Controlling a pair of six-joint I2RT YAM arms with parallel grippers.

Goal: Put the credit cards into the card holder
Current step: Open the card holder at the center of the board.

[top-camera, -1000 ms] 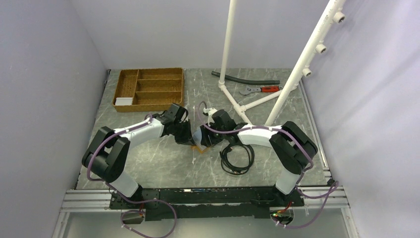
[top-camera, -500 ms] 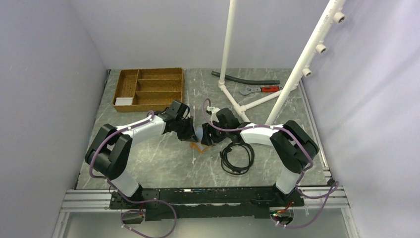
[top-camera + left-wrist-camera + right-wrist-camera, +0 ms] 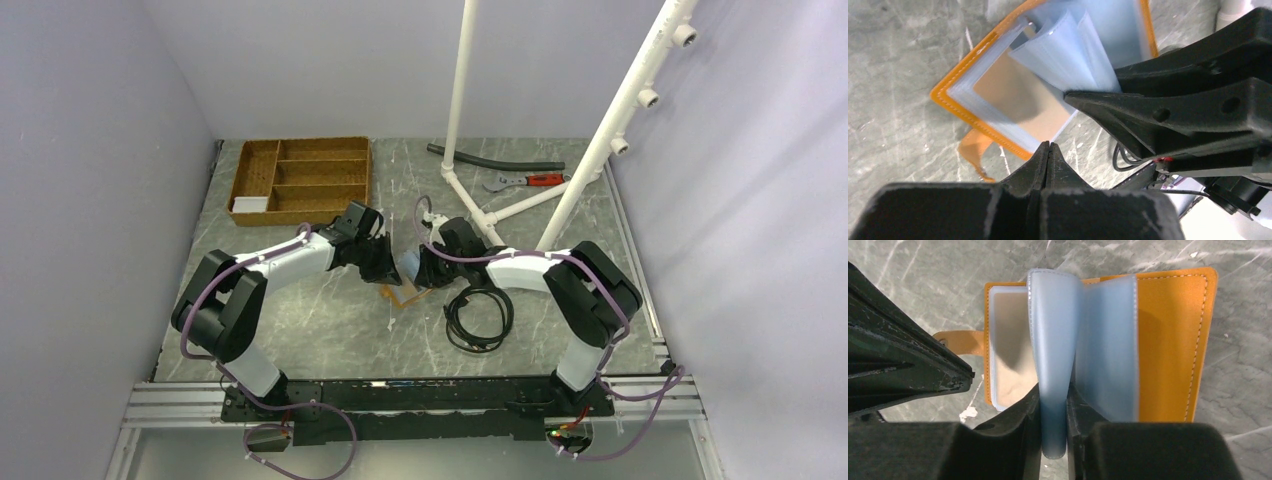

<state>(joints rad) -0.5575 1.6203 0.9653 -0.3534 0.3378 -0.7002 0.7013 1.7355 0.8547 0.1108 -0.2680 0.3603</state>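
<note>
The card holder [image 3: 405, 293] lies open on the table between the two grippers, orange with pale blue-grey pockets [image 3: 1108, 350]. Its snap tab [image 3: 955, 342] sticks out to the side. My right gripper [image 3: 1053, 390] is shut on one upright loop of pocket leaves [image 3: 1050, 325], lifting it off the rest. My left gripper [image 3: 1049, 145] is shut with nothing between its fingers, its tip at the holder's orange edge [image 3: 979, 127]. One whitish credit card [image 3: 250, 204] lies in the wooden tray. I see no card in either gripper.
A brown wooden compartment tray [image 3: 300, 180] stands at the back left. A white pipe frame [image 3: 480, 205] rises behind the right arm. A black cable coil [image 3: 478, 318] lies just right of the holder. A red-handled tool [image 3: 525, 181] and black hose [image 3: 495, 158] lie at the back.
My right gripper has closed on the holder's pocket leaves. My left gripper has shifted slightly toward the back, and the holder lies more exposed between the grippers.
</note>
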